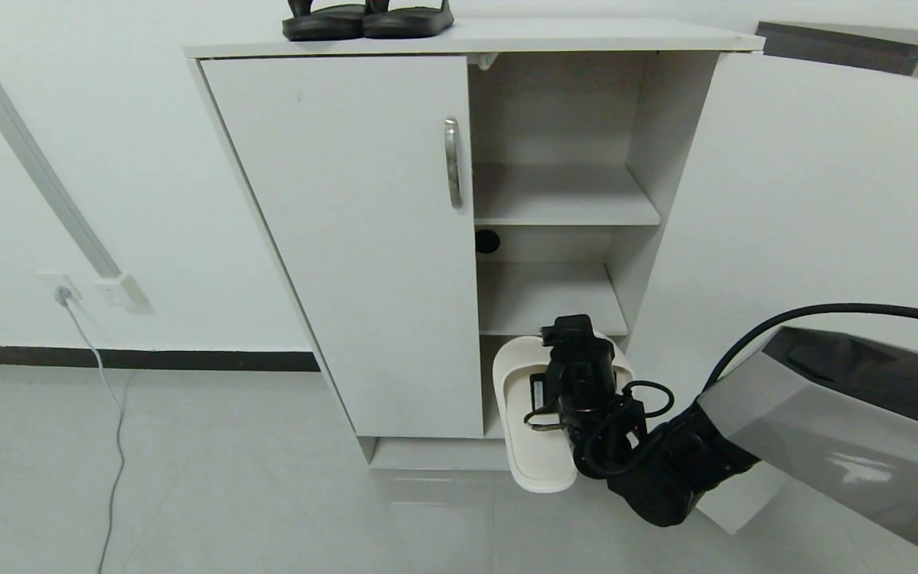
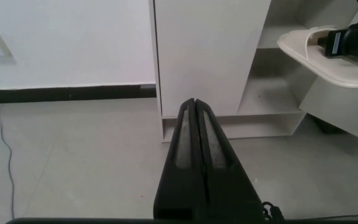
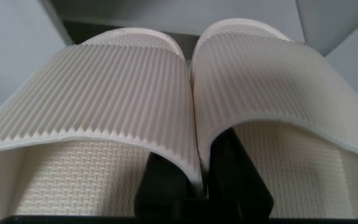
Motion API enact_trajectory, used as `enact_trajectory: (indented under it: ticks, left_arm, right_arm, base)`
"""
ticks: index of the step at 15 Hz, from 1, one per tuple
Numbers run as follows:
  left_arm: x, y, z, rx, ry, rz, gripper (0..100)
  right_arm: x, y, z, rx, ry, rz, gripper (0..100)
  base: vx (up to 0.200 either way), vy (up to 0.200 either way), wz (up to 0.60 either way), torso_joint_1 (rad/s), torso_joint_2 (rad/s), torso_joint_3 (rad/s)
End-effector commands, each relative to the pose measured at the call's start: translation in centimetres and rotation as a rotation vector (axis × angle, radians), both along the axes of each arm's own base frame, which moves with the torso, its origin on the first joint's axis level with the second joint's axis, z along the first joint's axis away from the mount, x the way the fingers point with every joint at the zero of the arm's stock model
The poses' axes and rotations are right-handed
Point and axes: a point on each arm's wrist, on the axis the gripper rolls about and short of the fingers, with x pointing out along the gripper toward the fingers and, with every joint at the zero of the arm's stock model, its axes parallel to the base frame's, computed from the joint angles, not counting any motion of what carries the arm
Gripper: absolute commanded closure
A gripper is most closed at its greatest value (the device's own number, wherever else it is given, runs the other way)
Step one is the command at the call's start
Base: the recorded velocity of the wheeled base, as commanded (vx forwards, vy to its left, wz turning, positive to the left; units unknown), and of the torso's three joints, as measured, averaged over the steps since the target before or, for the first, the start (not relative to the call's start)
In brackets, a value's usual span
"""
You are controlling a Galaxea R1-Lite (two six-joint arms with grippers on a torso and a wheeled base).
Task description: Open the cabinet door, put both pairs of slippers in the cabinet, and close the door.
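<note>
White slippers [image 1: 535,446]: your right tool [image 3: 202,183] pinches the pair together by the inner strap edges, toes at the mouth of the cabinet's [image 1: 347,239] bottom compartment [image 2: 272,93], heels hanging outside over the floor. Push in level and straight. Keep off the shelf edge above and the open door [image 1: 810,199] beside the arm. Release only once the soles sit flat. Left tool [image 2: 194,143] is pressed shut, well above the floor. Black slippers [image 1: 367,20] sit on the cabinet top.

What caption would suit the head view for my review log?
Right gripper holds the white slippers at the lowest compartment of the open cabinet; black slippers sit on top.
</note>
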Motion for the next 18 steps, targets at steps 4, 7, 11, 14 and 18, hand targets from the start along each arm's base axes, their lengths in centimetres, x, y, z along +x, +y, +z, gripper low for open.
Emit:
enact_trajectory:
  ticks: [4, 7, 11, 14, 18]
  left_arm:
    - [0.0, 0.0, 0.0, 0.0, 0.001, 0.0, 100]
    - [0.0, 0.0, 0.0, -0.002, 0.001, 0.001, 100]
    - [0.0, 0.0, 0.0, -0.002, 0.001, 0.001, 100]
    - [0.0, 0.0, 0.0, -0.002, 0.001, 0.001, 100]
    - [0.0, 0.0, 0.0, -0.002, 0.001, 0.0, 100]
  right_arm:
    - [0.0, 0.1, -0.1, -0.001, 0.001, 0.001, 100]
    - [0.2, 0.2, -0.5, -0.002, -0.002, -0.006, 100]
    - [0.9, -0.1, -0.5, -0.001, -0.177, -0.018, 100]
    - [1.2, -0.5, 0.0, -0.011, -0.234, -0.028, 100]
    - [1.3, -0.6, 0.2, -0.01, -0.237, -0.031, 100]
  base:
    - [0.0, 0.0, 0.0, 0.004, 0.0, -0.192]
    - [0.0, 0.0, 0.0, 0.002, 0.01, -0.193]
    - [0.0, 0.0, 0.0, 0.004, 0.0, -0.104]
    - [0.0, 0.0, 0.0, 0.0, 0.0, 0.0]
    - [0.0, 0.0, 0.0, 0.0, 0.0, 0.0]
